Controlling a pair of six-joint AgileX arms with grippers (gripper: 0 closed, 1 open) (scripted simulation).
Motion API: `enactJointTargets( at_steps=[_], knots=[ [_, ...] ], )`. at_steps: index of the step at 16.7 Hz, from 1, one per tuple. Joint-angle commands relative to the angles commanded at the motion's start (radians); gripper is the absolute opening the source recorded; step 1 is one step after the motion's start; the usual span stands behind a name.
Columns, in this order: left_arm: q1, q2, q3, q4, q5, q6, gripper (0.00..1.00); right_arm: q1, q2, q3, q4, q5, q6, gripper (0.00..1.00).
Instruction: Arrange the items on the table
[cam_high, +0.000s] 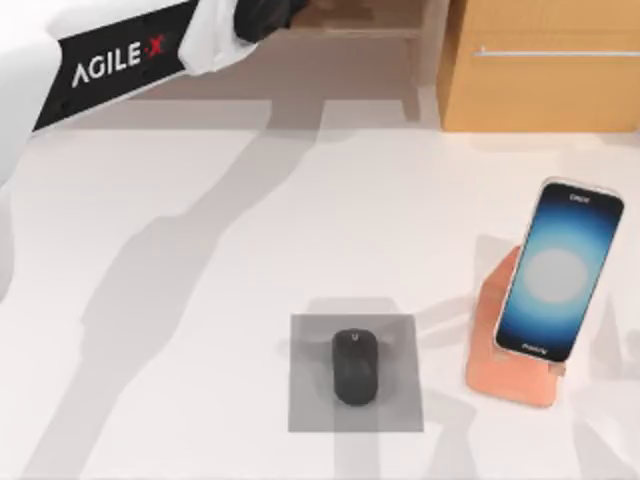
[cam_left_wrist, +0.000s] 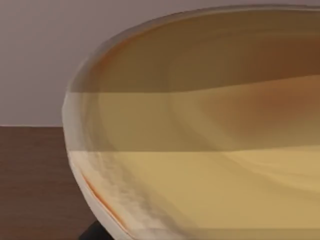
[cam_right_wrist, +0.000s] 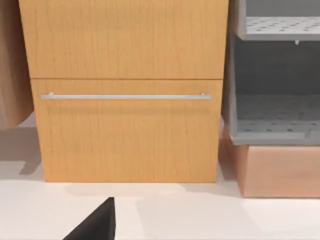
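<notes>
1. While the left arm (cam_high: 110, 65) reaches across the far left corner of the table (cam_high: 200, 260), toward eleven o'clock in the top view, its claw is out of sight past the far edge, so I cannot tell how far it is open or whether it has hold of anything.
2. The left wrist view looks at close range onto an orange and yellow curved surface with a pale rim (cam_left_wrist: 200, 150); it may be the cup, but that cannot be told for sure.
3. The black mouse (cam_high: 354, 366) lies on a grey square pad (cam_high: 310, 400) at about six o'clock, near the front edge of the table.
4. The phone (cam_high: 560, 270), its screen glowing blue-white, leans tilted on an orange stand (cam_high: 490, 360) at about four o'clock, just to the right of the pad.
5. A wooden cabinet (cam_high: 540, 90) with a metal handle (cam_right_wrist: 125, 96) stands between one and two o'clock at the back of the table.
6. In the right wrist view a dark fingertip (cam_right_wrist: 97, 225) of the right claw hangs above the white tabletop, facing the cabinet; whether that claw is open cannot be told.
</notes>
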Motion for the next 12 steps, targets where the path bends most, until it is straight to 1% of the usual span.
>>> enactJointTargets(
  at_steps=[9,10,12],
  knots=[
    [0.000,0.000,0.000,0.000,0.000,0.000,0.98,0.000,0.000,0.000,0.000,0.000,0.000,1.00],
    [0.000,0.000,0.000,0.000,0.000,0.000,1.00,0.000,0.000,0.000,0.000,0.000,0.000,1.00],
    [0.000,0.000,0.000,0.000,0.000,0.000,1.00,0.000,0.000,0.000,0.000,0.000,0.000,1.00]
  ],
)
